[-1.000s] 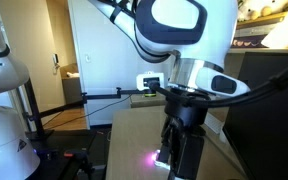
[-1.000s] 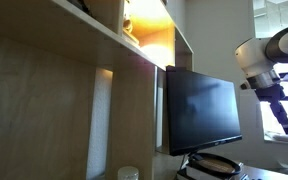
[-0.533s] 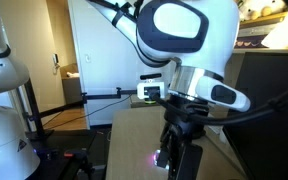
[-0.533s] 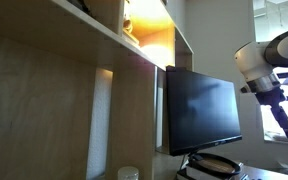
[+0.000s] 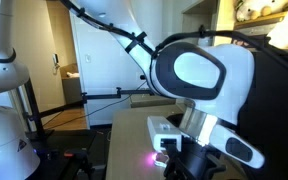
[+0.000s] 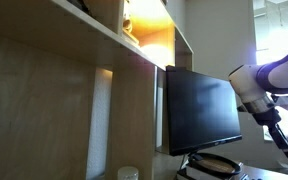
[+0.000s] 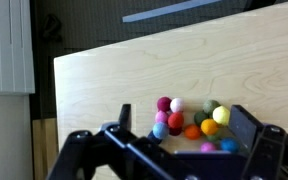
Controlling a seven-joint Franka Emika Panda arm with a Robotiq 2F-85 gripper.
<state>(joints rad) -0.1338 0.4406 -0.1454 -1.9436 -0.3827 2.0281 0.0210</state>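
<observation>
In the wrist view my gripper (image 7: 184,130) is open, with its two dark fingers on either side of a cluster of small coloured balls (image 7: 189,120) on a light wooden tabletop (image 7: 114,75). The balls are magenta, white, red, blue, orange, yellow, green and pink, and they lie close together. The fingers hang just above or around them, and I cannot tell if they touch. In an exterior view the arm's white wrist (image 5: 199,90) takes up much of the right half of the frame and hides the fingers. In an exterior view the arm (image 6: 259,85) reaches down at the right, beside the monitor.
A dark monitor (image 6: 199,110) stands under wooden shelves (image 6: 104,40), with a lit compartment above. The arm's white base and a tripod stand near a door. The tabletop's left edge (image 7: 54,100) drops off beside a white radiator.
The arm has swung lower and closer to the exterior camera, so its wrist now sits lower in the view. In the other exterior view the arm has dropped and moved slightly toward the monitor.
</observation>
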